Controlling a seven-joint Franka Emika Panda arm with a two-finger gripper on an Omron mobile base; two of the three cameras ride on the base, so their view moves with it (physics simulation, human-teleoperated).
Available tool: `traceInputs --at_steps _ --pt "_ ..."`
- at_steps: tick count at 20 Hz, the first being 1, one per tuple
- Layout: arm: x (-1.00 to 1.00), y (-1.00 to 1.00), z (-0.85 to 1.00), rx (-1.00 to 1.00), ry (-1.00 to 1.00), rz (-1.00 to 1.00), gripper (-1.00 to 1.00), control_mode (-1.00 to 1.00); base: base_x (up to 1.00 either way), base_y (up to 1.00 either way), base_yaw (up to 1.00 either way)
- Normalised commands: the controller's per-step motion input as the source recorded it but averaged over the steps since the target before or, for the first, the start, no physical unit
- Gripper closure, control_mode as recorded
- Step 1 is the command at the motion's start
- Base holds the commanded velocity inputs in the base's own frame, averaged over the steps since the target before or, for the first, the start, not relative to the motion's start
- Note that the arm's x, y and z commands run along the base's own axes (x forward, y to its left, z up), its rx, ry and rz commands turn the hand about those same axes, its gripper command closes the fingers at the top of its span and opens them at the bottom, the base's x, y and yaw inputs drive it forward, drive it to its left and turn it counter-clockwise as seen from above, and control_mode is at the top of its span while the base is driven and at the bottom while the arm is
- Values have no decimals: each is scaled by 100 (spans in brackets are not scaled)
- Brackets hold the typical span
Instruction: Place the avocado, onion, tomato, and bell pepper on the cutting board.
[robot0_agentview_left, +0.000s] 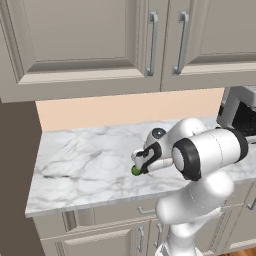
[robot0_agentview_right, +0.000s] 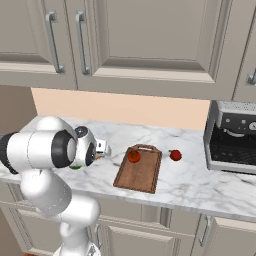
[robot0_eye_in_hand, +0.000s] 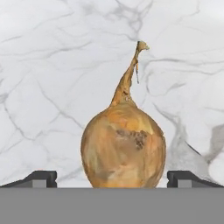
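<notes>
The two-finger dark gripper (robot0_eye_in_hand: 112, 179) is spread wide, one tip on each side of the tan-yellow papery onion (robot0_eye_in_hand: 123, 144), not touching it. The onion lies on the white marble counter (robot0_eye_in_hand: 43, 87), stem pointing away from the gripper.

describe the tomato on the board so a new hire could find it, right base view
Start at the marble counter below the wall cabinets and find the reddish-brown cutting board near its middle. The tomato is the small red-orange ball at the board's far end near the handle. The other red thing lies off the board on bare marble.
</notes>
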Motion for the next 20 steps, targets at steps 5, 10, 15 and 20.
traceInputs --at_steps 5,10,15,20 --pt "15 9 -7 -4 -1 0 100 -100 0 0 0" --pt "15 1 13 0 -1 -4 100 -100 0 0 0" --pt "-12 -15 57 0 0 -12 100 -100 0 0 0" --pt "-30 -43 71 0 4 -13 100 -100 0 0 0"
